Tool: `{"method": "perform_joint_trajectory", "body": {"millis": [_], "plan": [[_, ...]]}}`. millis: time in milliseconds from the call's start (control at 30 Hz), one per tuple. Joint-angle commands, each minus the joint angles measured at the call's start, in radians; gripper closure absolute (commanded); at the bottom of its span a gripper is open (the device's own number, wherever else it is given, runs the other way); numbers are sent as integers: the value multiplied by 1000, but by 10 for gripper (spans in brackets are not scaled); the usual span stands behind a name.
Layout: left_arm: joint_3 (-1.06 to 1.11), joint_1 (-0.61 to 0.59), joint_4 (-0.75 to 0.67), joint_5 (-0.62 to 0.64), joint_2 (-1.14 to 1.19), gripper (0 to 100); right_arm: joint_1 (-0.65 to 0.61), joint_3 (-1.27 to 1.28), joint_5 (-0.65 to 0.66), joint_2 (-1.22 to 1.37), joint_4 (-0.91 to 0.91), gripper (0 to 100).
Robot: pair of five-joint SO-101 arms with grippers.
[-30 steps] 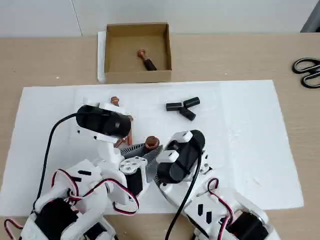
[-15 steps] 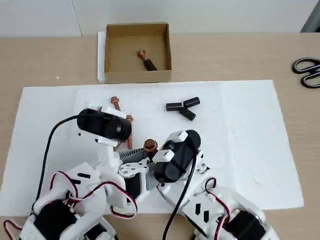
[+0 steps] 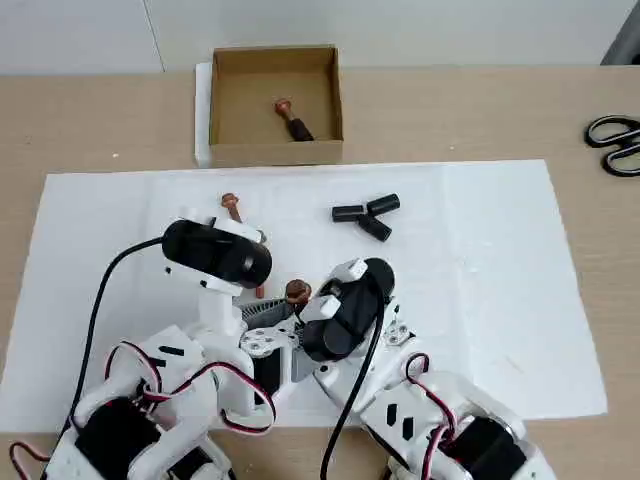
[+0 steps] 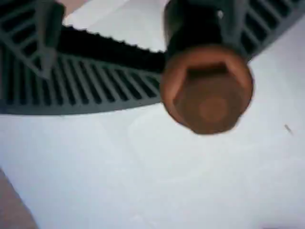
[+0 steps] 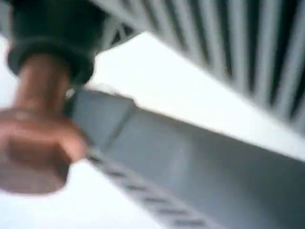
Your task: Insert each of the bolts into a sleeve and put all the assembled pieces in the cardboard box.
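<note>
High view places the two arms at the near edge of a white sheet (image 3: 480,300) spread over the table (image 3: 470,110). Between them a copper bolt (image 3: 297,291) is seen at the tip of the right gripper (image 3: 303,300), head uppermost. In the right wrist view the bolt's shank is sunk into a black sleeve (image 5: 51,36). That sleeve is clamped between the right gripper's ribbed finger and its flat grey one (closed only as far as the sleeve allows). The left gripper (image 3: 265,310) is set just to the left of the bolt, close against it; whether it is open or closed cannot be told. In the left wrist view the bolt's six-sided head is met almost square on, with the sleeve behind it.

Three loose sleeves (image 3: 365,213) are clustered on the sheet, farther off and to the right. A loose bolt (image 3: 230,205) is seen on the sheet beyond the left arm. Farther still, the cardboard box (image 3: 228,100) is set at the sheet's far edge, and one finished piece (image 3: 292,120) is held in it. Scissors (image 3: 612,143) are seen on the table at the far right.
</note>
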Motion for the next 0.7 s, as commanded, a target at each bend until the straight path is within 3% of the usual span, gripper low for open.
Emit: {"method": "perform_joint_trajectory", "body": {"millis": [0,133,467,667], "plan": [[62,-80,-23,-38,14,776,2,-28,8,-15,-27,995],[73,-141,-64,-68,14,776,2,-28,8,-16,-27,995],[-51,-138,-86,-60,14,776,5,-21,6,-16,4,995],[-151,-138,-86,-60,15,776,73,8,5,-18,2,995]]}}
